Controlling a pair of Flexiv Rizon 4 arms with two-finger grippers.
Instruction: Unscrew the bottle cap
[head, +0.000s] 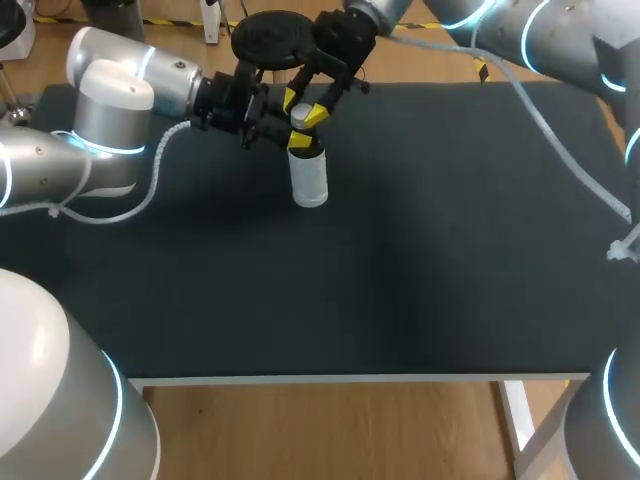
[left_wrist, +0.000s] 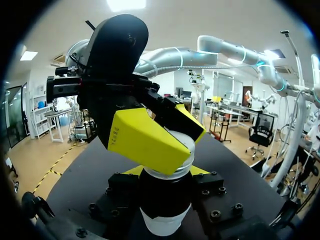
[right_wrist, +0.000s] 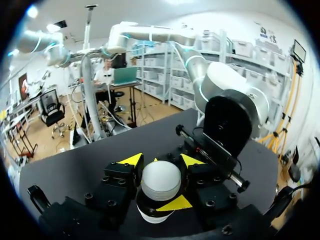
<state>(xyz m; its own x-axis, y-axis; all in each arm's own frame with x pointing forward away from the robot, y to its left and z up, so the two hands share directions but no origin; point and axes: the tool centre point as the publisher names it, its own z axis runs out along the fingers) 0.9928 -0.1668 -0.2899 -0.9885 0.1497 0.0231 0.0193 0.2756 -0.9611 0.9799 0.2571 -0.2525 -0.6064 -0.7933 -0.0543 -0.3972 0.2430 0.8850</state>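
Black counter (head: 400, 260): carries one thing, toward its far left part.
Dark bottle (head: 309, 180): black plastic with a white band, standing upright on the counter.
White cap (head: 300, 117): seated on the bottle's neck, at the very top.
State of right claw (head: 304, 108): it comes in from the far right corner and hangs over the bottle. It is narrow, with its two yellow tips pressed to the cap from opposite sides.
Right wrist view: the cap (right_wrist: 160, 177) sits squarely between this claw's fingers (right_wrist: 131, 161) and touches both.
State of left claw (head: 297, 140): it comes in level from the left, just under the right claw. It is closed on the bottle below the cap.
Left wrist view: the bottle (left_wrist: 164, 200) rises between this claw's fingers, gripped on both sides. A yellow fingertip (left_wrist: 145, 142) of the right claw lies against the cap's rim directly above.
Claw to claw: stacked very close; I cannot tell whether they touch.
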